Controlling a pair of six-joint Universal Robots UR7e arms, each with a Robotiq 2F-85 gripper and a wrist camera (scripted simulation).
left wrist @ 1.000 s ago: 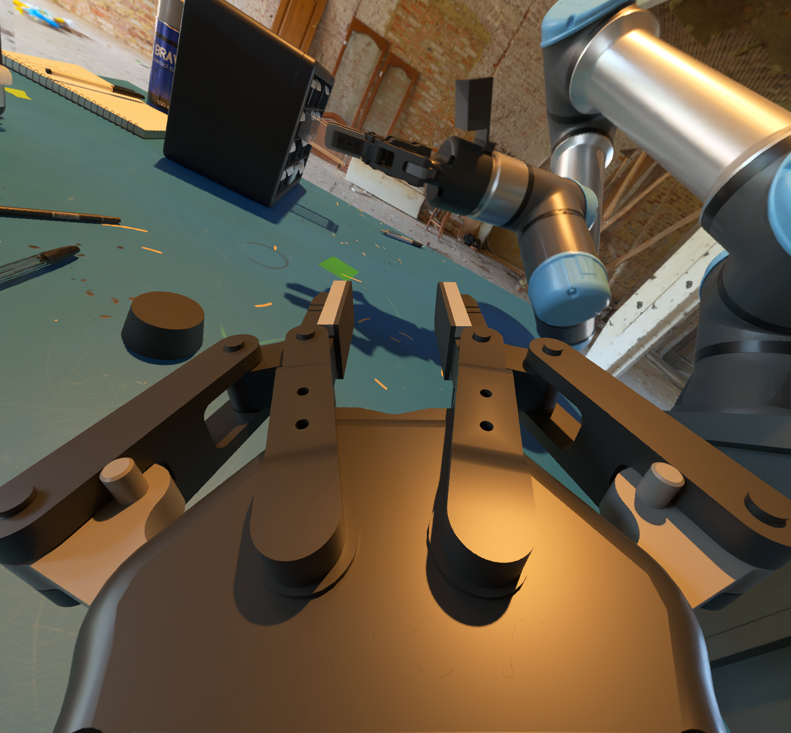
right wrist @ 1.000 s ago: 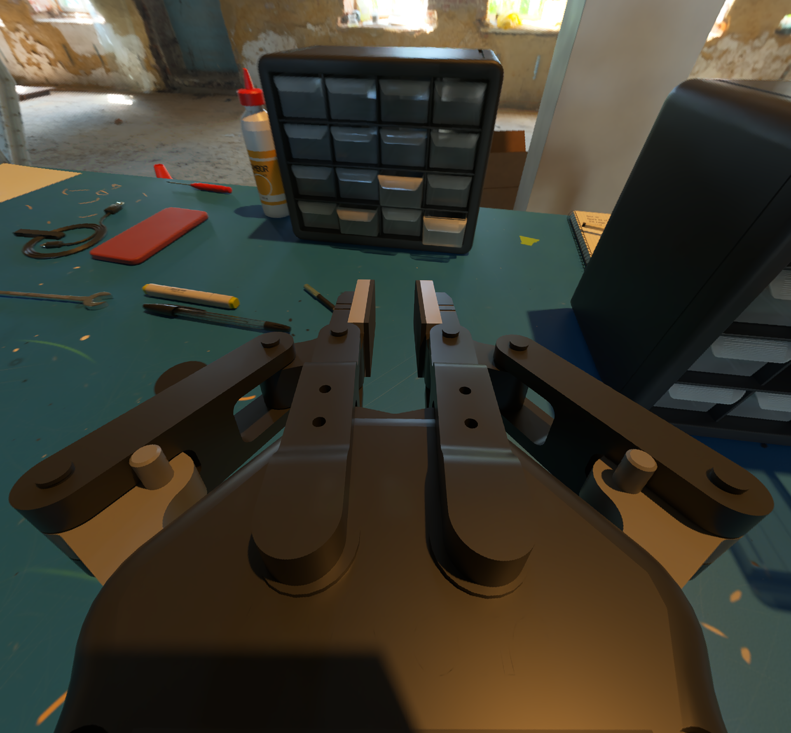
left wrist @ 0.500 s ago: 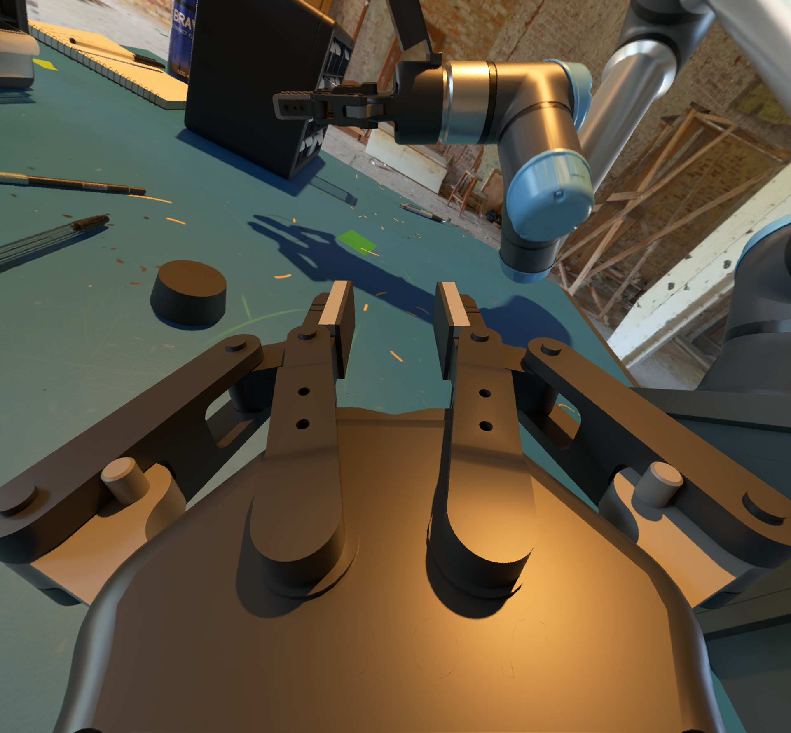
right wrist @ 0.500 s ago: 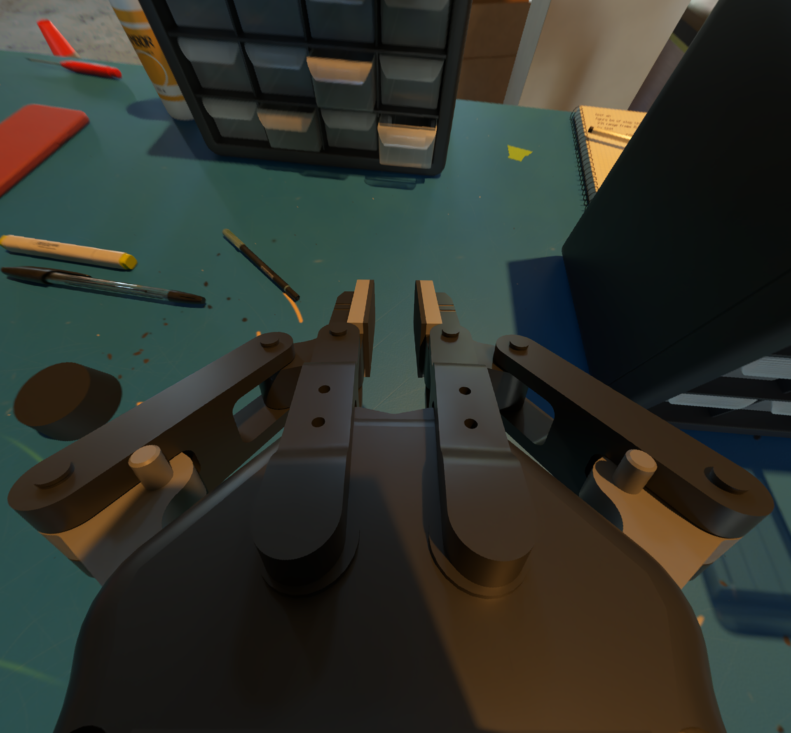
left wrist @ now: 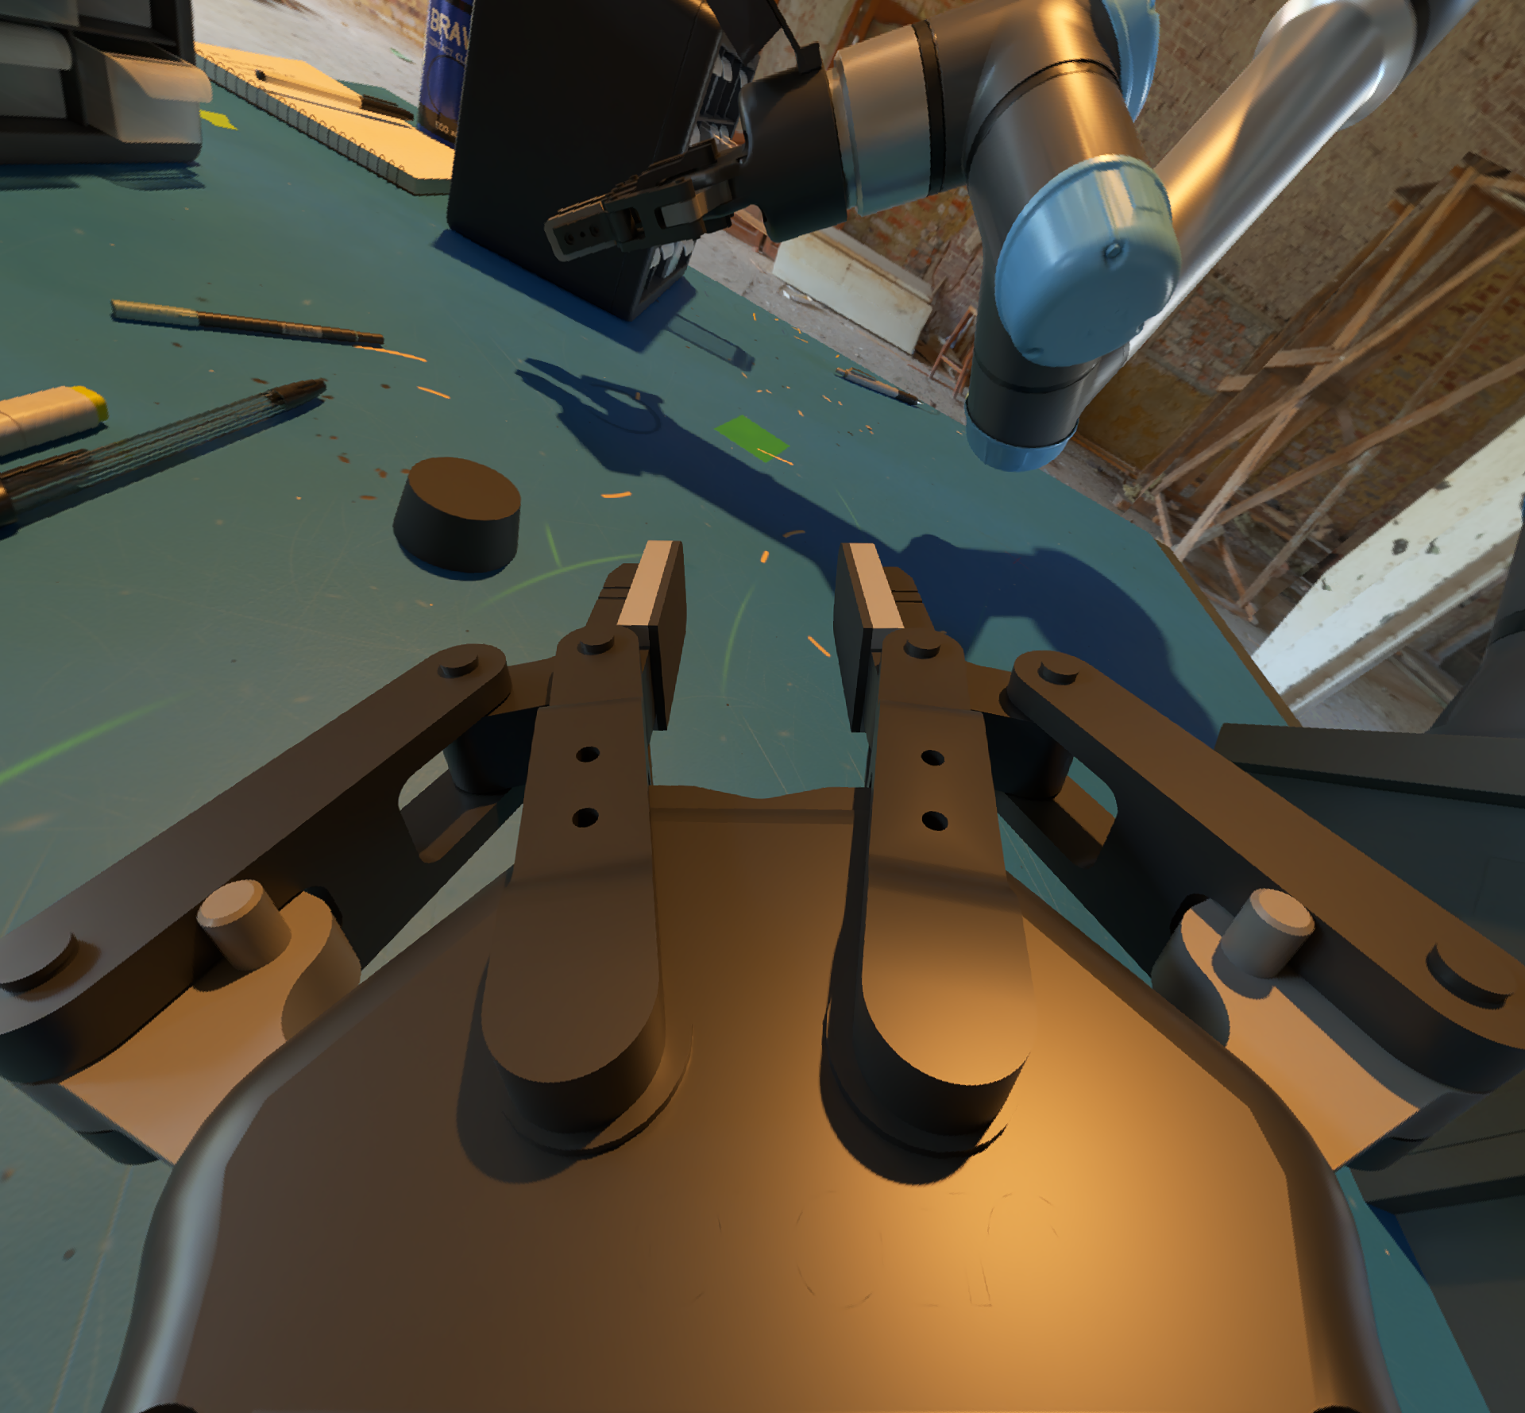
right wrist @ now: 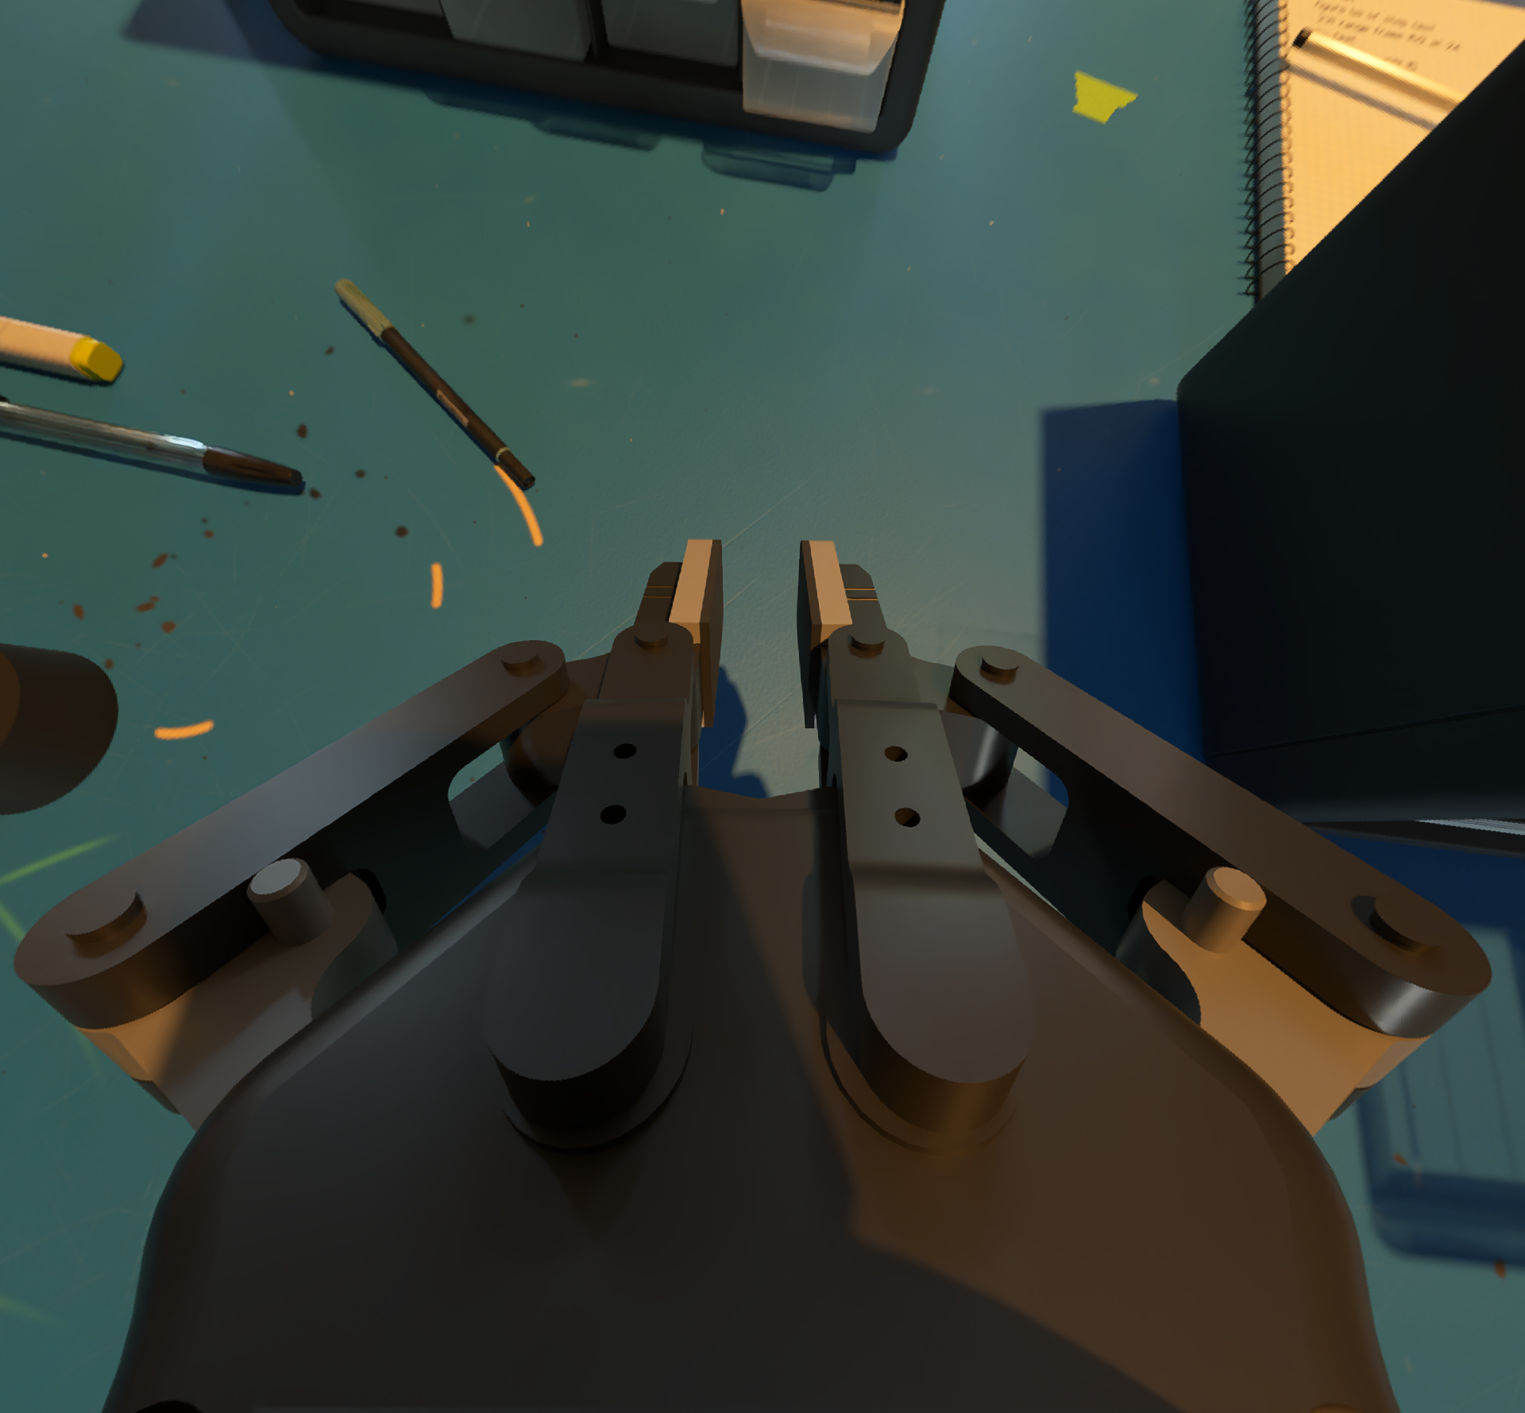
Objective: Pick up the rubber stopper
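While your left gripper (left wrist: 757,589) hangs low over the teal table (left wrist: 206,631) with its fingers spread apart and nothing between them, the rubber stopper (left wrist: 459,513) stands upright on the table, left of centre in the left wrist view and just beyond the left fingertip. Your right gripper (right wrist: 759,585), fingers parted by a narrow gap and empty, points down at bare table; in its view the stopper (right wrist: 49,726) sits cut off at the left edge. Nearby you have a thin brush (right wrist: 433,383), a pen (right wrist: 157,449) and a black drawer cabinet (right wrist: 1370,515).
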